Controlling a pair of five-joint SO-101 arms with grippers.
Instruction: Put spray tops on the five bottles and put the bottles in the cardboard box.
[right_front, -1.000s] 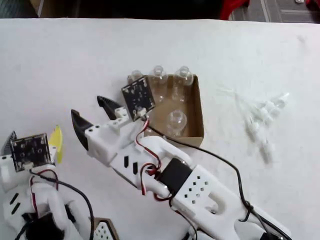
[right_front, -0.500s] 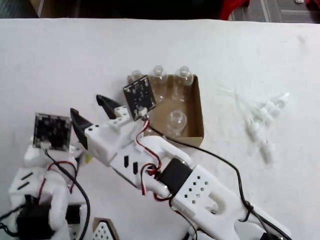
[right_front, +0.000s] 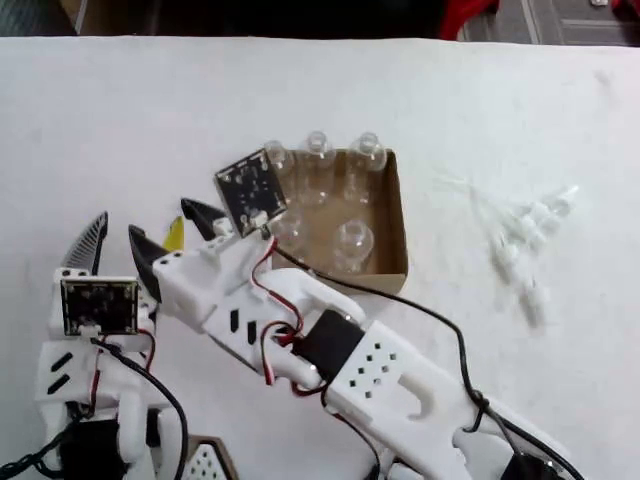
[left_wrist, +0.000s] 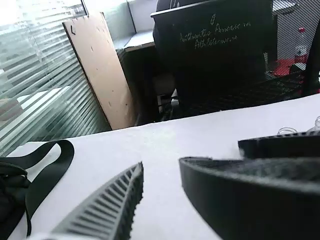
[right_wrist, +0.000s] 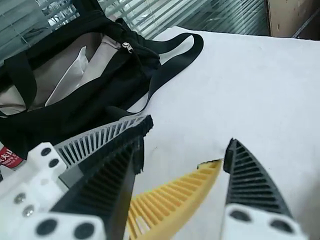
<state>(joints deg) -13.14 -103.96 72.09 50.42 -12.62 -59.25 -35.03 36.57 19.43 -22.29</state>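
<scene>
The cardboard box (right_front: 399, 222) lies mid-table with several clear bottles (right_front: 352, 240) in it; three necks (right_front: 318, 145) poke over its far rim. None carries a spray top. The spray tops (right_front: 528, 240) lie in a loose heap to the right on the cloth. My right gripper (right_front: 160, 222) hangs left of the box, its black fingers (right_wrist: 102, 192) open and holding nothing. My left gripper (right_front: 138, 222) is open wide beside it, with the grey finger (left_wrist: 107, 205) and the yellow finger (right_wrist: 167, 202) interleaved with the right gripper's black fingers (left_wrist: 250, 185).
A black bag (right_wrist: 75, 85) with a strap (left_wrist: 47, 170) lies at the table's left end. A brown piece (right_front: 205, 462) sits at the near edge between the arm bases. Open white cloth stretches behind and to the right of the box.
The left arm swung forward and right from the near left corner, and its fingers now straddle a black finger of the right gripper. The right arm shifted slightly left.
</scene>
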